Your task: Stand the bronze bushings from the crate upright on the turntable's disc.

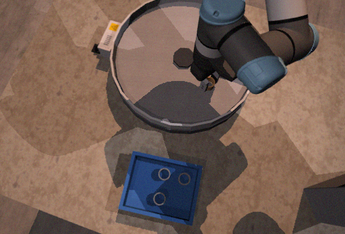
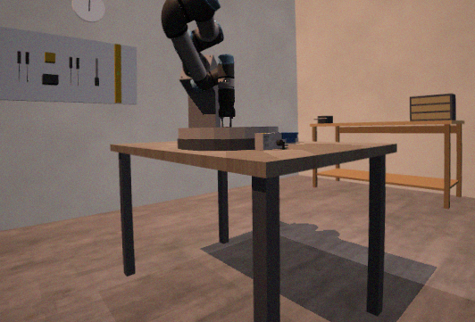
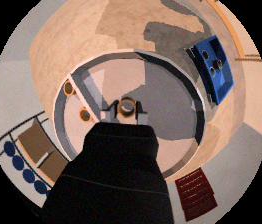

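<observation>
Pinches a bronze bushing (image 1: pixel 213 82) (image 3: pixel 134 108) in the gripper (image 1: pixel 210 81) (image 2: pixel 226 124) (image 3: pixel 127 106), long axis roughly vertical, open end facing up, low over the turntable's disc (image 1: pixel 152 45) (image 3: pixel 123 80), beside the hub (image 1: pixel 183 58).

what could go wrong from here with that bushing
The bronze bushing between the gripper's fingers is low over the turntable's disc; let go too high or off level, it might topple. Two more bronze bushings are on the disc, so a sideways swing towards them could knock one over. Driving too far down might also press the bushing hard against the disc.
</observation>
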{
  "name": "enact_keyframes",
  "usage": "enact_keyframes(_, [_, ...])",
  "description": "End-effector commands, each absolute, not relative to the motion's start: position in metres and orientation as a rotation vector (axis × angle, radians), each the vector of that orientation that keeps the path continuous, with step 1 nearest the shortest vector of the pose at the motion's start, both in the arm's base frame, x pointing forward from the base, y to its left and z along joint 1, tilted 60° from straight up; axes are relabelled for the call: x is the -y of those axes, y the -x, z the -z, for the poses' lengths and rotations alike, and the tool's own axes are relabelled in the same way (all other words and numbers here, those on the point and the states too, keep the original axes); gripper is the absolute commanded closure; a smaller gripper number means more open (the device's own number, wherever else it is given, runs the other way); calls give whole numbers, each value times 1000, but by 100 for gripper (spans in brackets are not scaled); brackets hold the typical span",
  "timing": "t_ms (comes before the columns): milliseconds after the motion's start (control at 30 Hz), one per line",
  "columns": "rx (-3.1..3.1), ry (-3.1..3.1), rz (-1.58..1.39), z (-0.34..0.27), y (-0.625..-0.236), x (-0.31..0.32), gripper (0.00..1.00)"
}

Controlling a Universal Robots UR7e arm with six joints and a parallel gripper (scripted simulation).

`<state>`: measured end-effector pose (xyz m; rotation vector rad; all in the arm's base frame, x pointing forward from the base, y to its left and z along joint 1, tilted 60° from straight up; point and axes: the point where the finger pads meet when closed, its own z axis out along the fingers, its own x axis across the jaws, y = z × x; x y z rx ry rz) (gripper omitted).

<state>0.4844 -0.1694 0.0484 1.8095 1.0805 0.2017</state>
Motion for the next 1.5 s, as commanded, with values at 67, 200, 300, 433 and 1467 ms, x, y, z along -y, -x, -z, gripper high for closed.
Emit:
enact_keyframes(67, [-1079,-1807,-204,-49,-485,170,100])
enact_keyframes(200, [-1079,-1807,-204,-49,-485,170,100])
enact_keyframes(300, [-1079,-1807,-204,-49,-485,170,100])
enact_keyframes(433, [-1079,-1807,-204,-49,-485,170,100])
enact_keyframes(1467, [-1078,-1808,-204,-47,-488,173,100])
